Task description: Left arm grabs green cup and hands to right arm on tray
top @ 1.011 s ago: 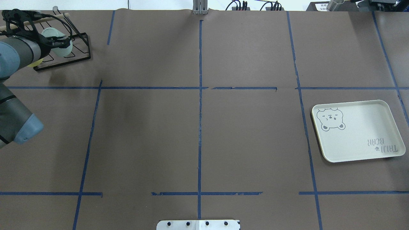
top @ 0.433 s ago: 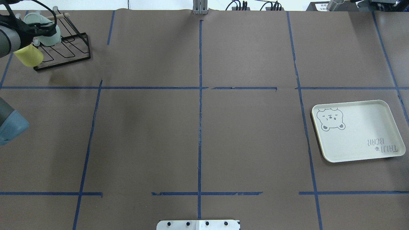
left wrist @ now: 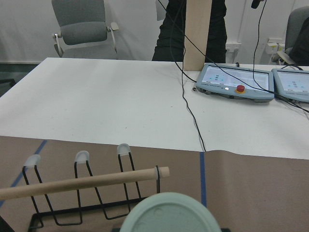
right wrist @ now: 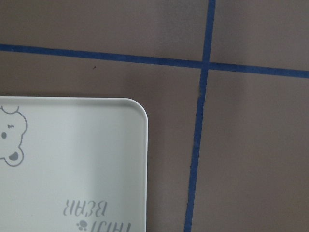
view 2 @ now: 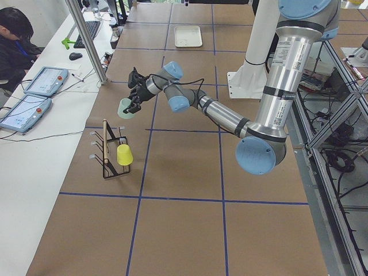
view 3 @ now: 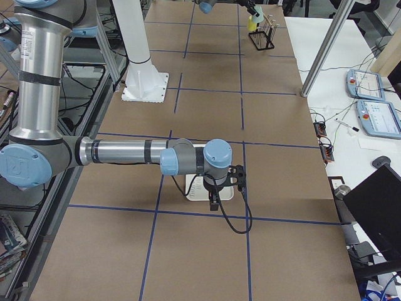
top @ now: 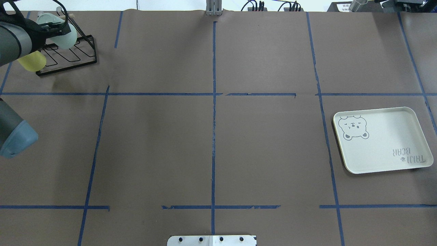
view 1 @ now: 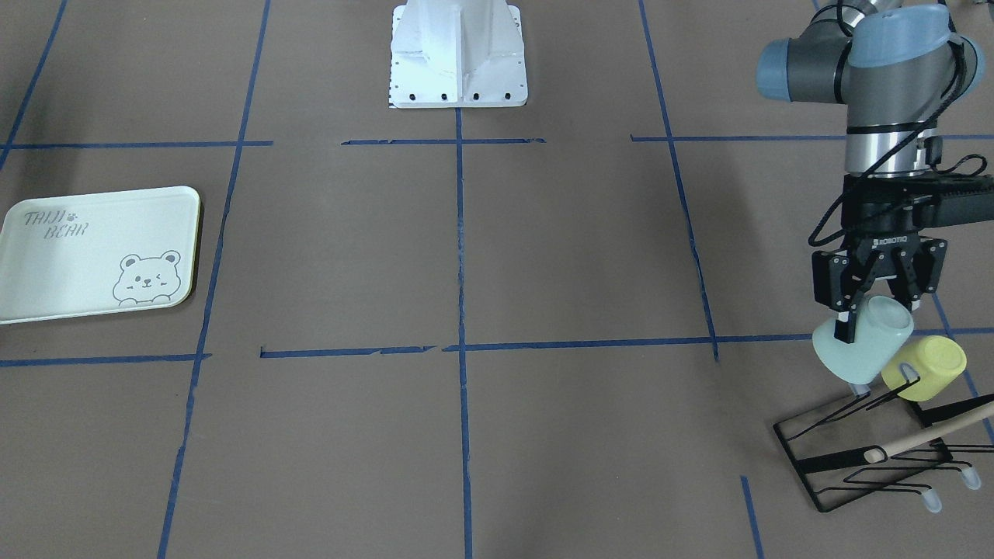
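Note:
My left gripper [view 1: 874, 314] is shut on the green cup [view 1: 863, 345], a pale mint tumbler held tilted in the air above the black rack [view 1: 870, 458]. The cup also shows in the overhead view [top: 60, 34], in the exterior left view [view 2: 125, 108], and base-on in the left wrist view [left wrist: 169, 215]. The pale green bear tray [top: 382, 150] lies at the right side of the table. My right gripper [view 3: 212, 199] hovers over the tray's edge [right wrist: 135, 145]. Its fingers show only in the exterior right view, and they are open.
A yellow-green cup [view 1: 928, 367] hangs on the rack beside the held cup. The rack has a wooden dowel [left wrist: 87, 183] and wire prongs. A white operators' table with control pendants [left wrist: 229, 87] lies beyond the mat's far edge. The robot base [view 1: 458, 54] stands at mid table.
My left gripper has lifted the green cup up off the rack and away from the yellow-green cup, then shifted slightly to the right. The tray has not moved.

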Action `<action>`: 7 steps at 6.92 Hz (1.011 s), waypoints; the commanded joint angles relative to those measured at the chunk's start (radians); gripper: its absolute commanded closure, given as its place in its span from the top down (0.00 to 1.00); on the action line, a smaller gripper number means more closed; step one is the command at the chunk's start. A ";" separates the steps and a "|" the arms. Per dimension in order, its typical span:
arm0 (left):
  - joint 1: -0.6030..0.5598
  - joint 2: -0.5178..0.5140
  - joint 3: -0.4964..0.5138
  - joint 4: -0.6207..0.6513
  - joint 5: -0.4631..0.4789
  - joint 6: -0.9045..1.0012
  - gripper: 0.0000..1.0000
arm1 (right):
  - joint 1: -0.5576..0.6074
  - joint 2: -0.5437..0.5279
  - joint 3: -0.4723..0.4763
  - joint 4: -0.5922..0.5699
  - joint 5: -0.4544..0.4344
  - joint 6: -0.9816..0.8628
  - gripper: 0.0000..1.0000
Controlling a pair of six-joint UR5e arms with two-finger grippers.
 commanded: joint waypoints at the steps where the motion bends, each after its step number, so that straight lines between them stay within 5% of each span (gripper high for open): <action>1: 0.133 -0.064 -0.002 -0.002 0.001 -0.259 0.46 | -0.022 -0.001 -0.005 0.225 0.014 0.219 1.00; 3: 0.247 -0.123 -0.007 -0.064 0.000 -0.419 0.46 | -0.119 -0.001 -0.008 0.574 0.020 0.527 1.00; 4: 0.275 -0.123 -0.011 -0.191 -0.037 -0.444 0.46 | -0.158 0.001 -0.013 0.750 0.017 0.678 1.00; 7: 0.344 -0.123 0.006 -0.446 -0.151 -0.692 0.46 | -0.284 0.108 -0.014 1.047 -0.041 1.133 1.00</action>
